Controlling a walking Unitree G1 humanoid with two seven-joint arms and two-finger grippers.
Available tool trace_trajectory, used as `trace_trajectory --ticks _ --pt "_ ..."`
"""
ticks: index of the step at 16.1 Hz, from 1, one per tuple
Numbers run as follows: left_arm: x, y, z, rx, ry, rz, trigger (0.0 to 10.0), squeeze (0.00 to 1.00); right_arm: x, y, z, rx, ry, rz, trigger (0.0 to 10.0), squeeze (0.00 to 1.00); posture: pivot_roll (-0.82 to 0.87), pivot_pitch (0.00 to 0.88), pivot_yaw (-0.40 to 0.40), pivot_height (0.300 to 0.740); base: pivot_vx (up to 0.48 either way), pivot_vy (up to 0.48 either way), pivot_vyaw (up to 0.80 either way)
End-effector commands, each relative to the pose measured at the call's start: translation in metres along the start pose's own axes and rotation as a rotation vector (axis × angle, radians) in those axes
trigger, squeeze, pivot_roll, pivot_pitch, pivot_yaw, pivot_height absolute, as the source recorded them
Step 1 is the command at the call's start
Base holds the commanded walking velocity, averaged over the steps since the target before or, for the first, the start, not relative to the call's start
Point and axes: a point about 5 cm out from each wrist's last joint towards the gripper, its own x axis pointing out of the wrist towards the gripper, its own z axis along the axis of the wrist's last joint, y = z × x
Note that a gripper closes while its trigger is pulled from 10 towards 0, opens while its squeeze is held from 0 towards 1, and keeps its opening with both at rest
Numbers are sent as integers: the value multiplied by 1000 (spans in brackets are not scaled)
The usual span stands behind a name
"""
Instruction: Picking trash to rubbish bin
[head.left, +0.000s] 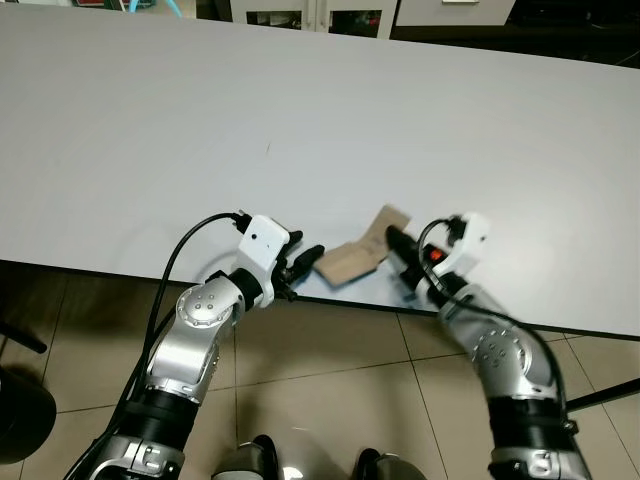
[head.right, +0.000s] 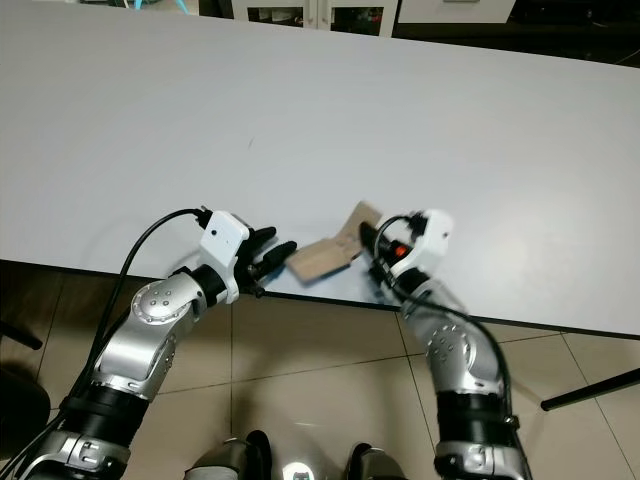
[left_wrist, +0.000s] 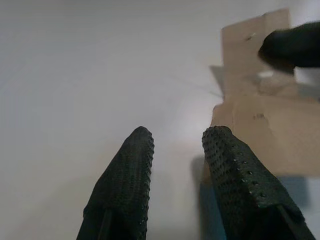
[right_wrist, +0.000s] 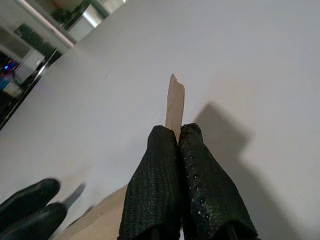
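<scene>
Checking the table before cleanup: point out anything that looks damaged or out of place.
A torn, bent piece of brown cardboard lies at the near edge of the white table, one flap sticking up. The right gripper is shut on that raised flap; the left gripper is open beside its other end. Nothing else stands out.

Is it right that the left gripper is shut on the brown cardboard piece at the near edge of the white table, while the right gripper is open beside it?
No, the sides are swapped. The right gripper is shut on the cardboard piece, as the right wrist view shows. The left gripper is open beside it at the near edge of the white table.
</scene>
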Motion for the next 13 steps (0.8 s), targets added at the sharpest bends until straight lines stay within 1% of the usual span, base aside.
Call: trace_trajectory --ticks 1,2,4,5,6,7,8,9,11,13 --pt "2 2 1 6 -5 21 10000 0 0 -5 5 -12 -19 -32 10000 0 -47 166 -12 740 0 0 0" --pt "5 6 3 3 -18 77 10000 0 2 -3 13 -16 -47 -28 10000 0 -47 159 -11 740 0 0 0" --pt "7 11 7 -7 -39 130 10000 0 4 -1 21 -24 -78 -29 10000 0 -46 152 -7 740 0 0 0" --pt "9 15 12 -20 -68 179 10000 0 6 -1 28 -34 -111 -50 10000 0 -46 148 -5 740 0 0 0" --pt "10 22 18 -21 -96 250 10000 0 8 0 38 -65 -151 -68 10000 0 -46 139 0 740 0 0 0" --pt "11 29 25 -24 -128 319 10000 0 9 1 49 -134 -197 -109 10000 0 -46 136 1 740 0 0 0" --pt "10 32 27 -23 -144 349 10000 0 10 0 54 -165 -226 -143 10000 0 -47 126 6 740 0 0 0" --pt "10 35 30 9 -175 383 10000 0 10 1 63 -240 -264 -182 10000 0 -47 121 10 740 0 0 0" --pt "11 37 44 4 -230 424 10000 0 11 7 75 -327 -338 -215 10000 0 -51 107 18 740 0 0 0" --pt "13 38 47 -11 -256 466 10000 0 11 9 79 -394 -392 -257 10000 0 -53 87 29 740 0 0 0"
